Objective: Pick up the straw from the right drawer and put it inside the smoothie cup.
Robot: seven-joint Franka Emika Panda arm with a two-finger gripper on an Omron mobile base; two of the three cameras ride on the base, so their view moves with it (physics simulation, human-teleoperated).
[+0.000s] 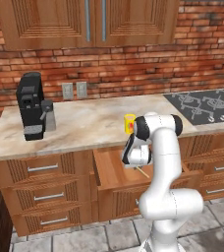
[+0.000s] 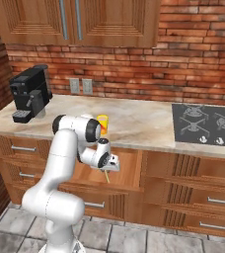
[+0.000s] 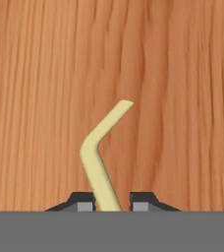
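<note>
The tool (image 3: 112, 204) holds the straw (image 3: 100, 152) between its two tips, over the smooth floor of the middle drawer (image 1: 115, 172); the bent straw points toward 1 o'clock in the hand view; the smoothie cup (image 2: 102, 123) stands on the bench (image 1: 84, 123), at 12 o'clock from the open drawer.

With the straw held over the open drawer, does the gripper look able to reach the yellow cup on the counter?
Probably yes. The gripper is shut on the straw above the middle drawer. The smoothie cup stands just behind it near the counter's edge, with nothing around it. The arm must rise first.
</note>
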